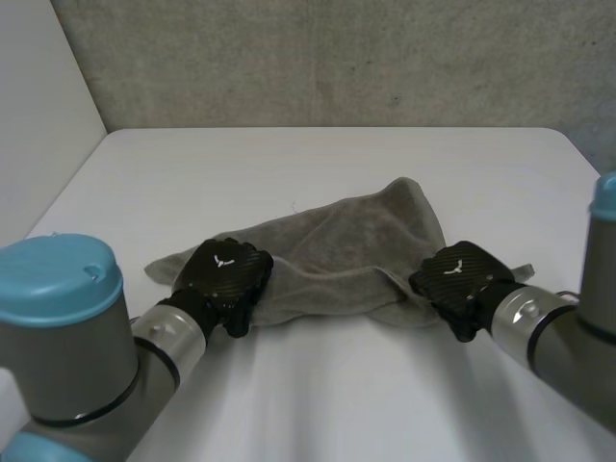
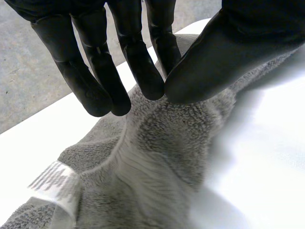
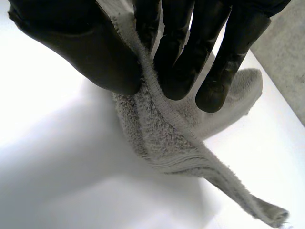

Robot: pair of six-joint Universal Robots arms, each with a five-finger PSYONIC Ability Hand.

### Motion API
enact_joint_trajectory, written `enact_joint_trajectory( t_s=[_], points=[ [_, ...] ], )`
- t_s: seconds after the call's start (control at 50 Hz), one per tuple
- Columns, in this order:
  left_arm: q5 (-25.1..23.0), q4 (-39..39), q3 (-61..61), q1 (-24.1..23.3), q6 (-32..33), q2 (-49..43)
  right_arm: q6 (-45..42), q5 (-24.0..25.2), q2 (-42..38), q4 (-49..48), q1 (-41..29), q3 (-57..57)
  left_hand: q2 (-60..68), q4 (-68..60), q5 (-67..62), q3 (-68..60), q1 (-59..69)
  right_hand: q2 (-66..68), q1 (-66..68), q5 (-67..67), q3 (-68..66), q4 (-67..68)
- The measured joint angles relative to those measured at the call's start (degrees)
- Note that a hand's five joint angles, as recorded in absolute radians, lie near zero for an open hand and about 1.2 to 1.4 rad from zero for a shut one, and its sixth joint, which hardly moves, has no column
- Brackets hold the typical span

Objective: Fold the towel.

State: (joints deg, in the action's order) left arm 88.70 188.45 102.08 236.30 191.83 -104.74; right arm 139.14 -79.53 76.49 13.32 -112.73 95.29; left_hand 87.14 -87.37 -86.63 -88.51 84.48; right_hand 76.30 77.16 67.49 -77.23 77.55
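A grey towel [image 1: 346, 241] lies bunched across the middle of the white table [image 1: 318, 164]. My left hand [image 1: 226, 272] holds its near left edge. In the left wrist view the thumb [image 2: 228, 52] and fingers [image 2: 143, 71] pinch a raised ridge of the towel [image 2: 162, 157], and a white label [image 2: 57, 183] shows on the cloth below. My right hand [image 1: 460, 274] is at the towel's near right edge. There the thumb [image 3: 90, 52] and fingers [image 3: 181, 57] clamp the hemmed edge of the towel [image 3: 162, 138], and a loose corner [image 3: 267, 210] trails onto the table.
A grey wall [image 1: 337, 58] stands behind the table's far edge, and a pale panel [image 1: 38, 106] borders the left side. Bare tabletop lies beyond the towel and between my two arms at the front.
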Motion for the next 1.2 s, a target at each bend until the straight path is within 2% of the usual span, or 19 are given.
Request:
enact_joint_trajectory(
  t_s=[0.04, 0.08, 0.12, 0.14, 0.18, 0.3, 0.5, 0.7, 0.82, 0.88, 1.02, 1.12, 1.14, 1.2],
  points=[
    [0.0, -0.8, 0.8, -0.5, 0.1, 1.4, -0.9, 1.5, 0.2, 1.6, 1.9, -0.5, 0.0, 0.0, 0.0, 0.0, 0.0, 0.0, 0.0, 0.0, 0.0, 0.0],
    [0.1, -1.2, 1.0, -0.8, 0.2, 1.8, -1.3, 2.3, 0.3, 2.2, 2.9, -0.7, -5.0, 5.4, 4.3, 5.7, -3.7, 0.0, 0.0, 0.0, 0.0, 0.0],
    [0.1, -1.4, 0.4, -1.0, 0.4, 1.8, -1.4, 2.9, 0.2, 2.5, 3.5, -0.8, -18.9, 18.9, 17.6, 20.0, -17.1, 0.0, 0.0, 0.0, 0.0, 0.0],
    [0.2, -1.4, -0.3, -1.0, 0.6, 1.4, -1.3, 3.1, 0.1, 2.5, 3.7, -0.8, -29.3, 29.7, 28.0, 30.5, -27.3, 0.0, 0.0, 0.0, 0.0, 0.0],
    [0.3, -1.4, -2.3, -1.0, 1.2, 0.4, -1.1, 3.3, -0.2, 2.1, 3.8, -0.7, -37.2, 37.4, 36.5, 38.3, -34.7, 0.0, 0.0, 0.0, 0.0, 0.0],
    [0.9, -1.2, -10.9, -0.9, 2.6, -5.1, 0.2, 3.2, -1.3, 0.1, 3.4, -0.3, -40.1, 39.5, 40.2, 41.6, -37.2, 0.0, 0.0, 0.0, 0.0, 0.0],
    [0.9, -5.2, -24.0, -1.1, 4.2, -17.6, 1.9, 3.0, -2.0, -2.0, 3.2, 0.4, -39.9, 39.5, 39.3, 41.3, -37.0, 0.0, 0.0, 0.0, 0.0, 0.0],
    [0.3, -8.6, -25.7, -1.1, 6.6, -24.0, 1.9, 2.9, -3.0, -2.3, 3.7, 0.1, -33.2, 33.5, 32.9, 34.7, -30.5, 0.0, 0.0, 0.0, 0.0, 0.0],
    [0.3, -8.5, -26.7, -1.1, 7.3, -25.6, 1.8, 2.9, -4.3, -3.2, 3.8, -1.1, -5.9, 5.5, 5.6, 6.7, -2.4, 0.0, 0.0, 0.0, 0.0, 0.0],
    [0.4, -8.1, -27.9, -1.0, 7.7, -25.7, 1.8, 2.8, -5.0, -4.5, 3.5, -2.5, -1.0, 0.3, 1.1, 0.8, -0.1, 0.0, 0.0, 0.0, 0.0, 0.0],
    [3.1, 0.1, -36.3, 0.5, 9.5, -24.1, 2.0, 0.5, -9.3, -16.1, 2.2, -14.0, -0.8, 0.1, 1.0, 0.1, -0.1, 0.0, 0.1, 0.0, 0.0, 0.0],
    [8.8, 13.3, -42.0, 4.3, 10.7, -19.8, 2.8, -4.2, -10.9, -37.0, 0.2, -22.5, -0.8, 0.1, 1.0, 0.0, -0.1, 0.0, 0.2, 0.0, 0.0, 0.1],
    [10.3, 17.7, -43.2, 5.3, 11.0, -18.2, 3.1, -5.6, -11.0, -44.1, -0.4, -24.3, -0.8, 0.1, 1.0, 0.0, -0.1, 0.0, 0.2, 0.0, 0.0, 0.1],
    [11.5, 24.3, -44.1, 6.7, 11.4, -15.0, 3.5, -7.6, -10.9, -55.3, -1.3, -26.6, -0.8, 0.1, 1.0, 0.0, -0.1, 0.0, 0.2, 0.0, 0.0, 0.1]
  ],
)
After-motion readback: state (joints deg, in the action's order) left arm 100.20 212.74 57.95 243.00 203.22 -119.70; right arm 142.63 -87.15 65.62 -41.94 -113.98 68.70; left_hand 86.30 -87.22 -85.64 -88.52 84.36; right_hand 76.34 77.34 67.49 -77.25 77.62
